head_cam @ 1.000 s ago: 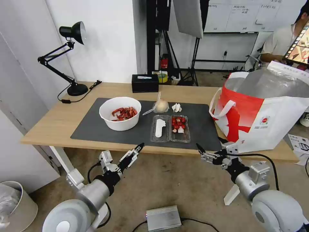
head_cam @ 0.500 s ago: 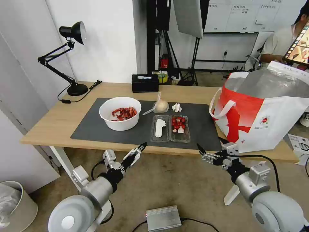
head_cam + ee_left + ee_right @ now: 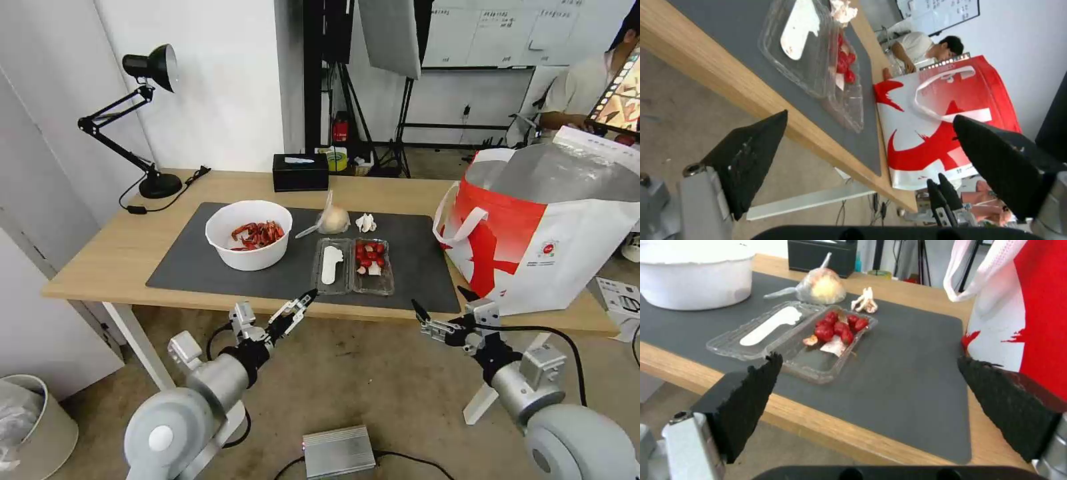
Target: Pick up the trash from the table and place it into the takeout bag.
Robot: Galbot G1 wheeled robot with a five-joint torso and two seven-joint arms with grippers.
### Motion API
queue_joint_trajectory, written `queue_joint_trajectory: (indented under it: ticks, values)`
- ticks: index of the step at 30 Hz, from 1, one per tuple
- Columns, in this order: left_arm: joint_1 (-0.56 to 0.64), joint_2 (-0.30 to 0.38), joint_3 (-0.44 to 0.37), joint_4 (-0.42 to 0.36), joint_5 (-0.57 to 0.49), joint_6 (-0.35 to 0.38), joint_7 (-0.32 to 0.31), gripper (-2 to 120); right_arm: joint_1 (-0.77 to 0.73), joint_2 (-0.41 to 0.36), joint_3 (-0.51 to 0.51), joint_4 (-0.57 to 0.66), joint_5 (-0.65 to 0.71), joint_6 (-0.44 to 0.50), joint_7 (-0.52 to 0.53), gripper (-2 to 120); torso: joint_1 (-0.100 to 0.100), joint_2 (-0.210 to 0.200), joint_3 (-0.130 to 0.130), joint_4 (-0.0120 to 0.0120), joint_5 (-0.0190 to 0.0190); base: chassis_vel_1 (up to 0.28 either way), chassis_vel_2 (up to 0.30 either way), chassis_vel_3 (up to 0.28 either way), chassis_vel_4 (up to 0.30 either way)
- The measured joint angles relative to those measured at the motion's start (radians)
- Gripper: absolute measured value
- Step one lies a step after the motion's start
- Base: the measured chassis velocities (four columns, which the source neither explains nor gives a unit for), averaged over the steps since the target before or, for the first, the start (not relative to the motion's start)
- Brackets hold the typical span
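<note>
On the table's (image 3: 100, 260) dark mat (image 3: 413, 267) lies the trash: a white bowl (image 3: 248, 235) (image 3: 693, 276) of red scraps, an open clear clamshell (image 3: 353, 267) (image 3: 818, 66) (image 3: 795, 336) with red bits, a knotted clear bag (image 3: 333, 219) (image 3: 822, 288) and a crumpled tissue (image 3: 365, 223) (image 3: 866, 301). The red-and-white takeout bag (image 3: 547, 233) (image 3: 947, 110) (image 3: 1027, 306) stands open at the table's right end. My left gripper (image 3: 301, 303) (image 3: 871, 143) hangs open just above the front edge, in front of the clamshell. My right gripper (image 3: 438, 298) (image 3: 869, 358) is open near the bag's foot, holding nothing.
A black desk lamp (image 3: 150, 120) stands at the table's back left, and a black tissue box (image 3: 300, 172) sits at the back centre. On the floor are a white waste bin (image 3: 33, 420) at the left and a grey metal box (image 3: 339, 450) between my arms.
My left arm has reached forward and to the right, bringing its gripper up to the table's front edge. The right gripper has barely moved.
</note>
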Motion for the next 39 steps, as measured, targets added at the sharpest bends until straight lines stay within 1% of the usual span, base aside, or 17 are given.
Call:
queue_joint_trajectory:
  ticks: [13, 24, 36, 39]
  values:
    - [-0.067, -0.013, 0.037, 0.05, -0.04, -0.009, -0.031, 100, -0.017, 0.013, 0.008, 0.005, -0.013, 0.003, 0.0, 100, 0.0, 0.0, 0.0, 0.0, 0.0, 0.0, 0.0, 0.0, 0.0]
    - [-0.122, -0.047, 0.075, 0.088, -0.059, -0.032, -0.066, 100, -0.026, 0.02, 0.021, 0.009, -0.018, 0.008, 0.0, 100, 0.0, 0.0, 0.0, 0.0, 0.0, 0.0, 0.0, 0.0, 0.0]
    - [-0.202, -0.064, 0.113, 0.171, -0.08, -0.039, -0.103, 100, -0.028, 0.03, 0.026, 0.006, -0.027, 0.011, 0.0, 100, 0.0, 0.0, 0.0, 0.0, 0.0, 0.0, 0.0, 0.0, 0.0]
    - [-0.234, -0.078, 0.122, 0.202, -0.09, -0.04, -0.123, 100, -0.029, 0.033, 0.028, 0.004, -0.03, 0.013, 0.001, 100, 0.0, 0.0, 0.0, 0.0, 0.0, 0.0, 0.0, 0.0, 0.0]
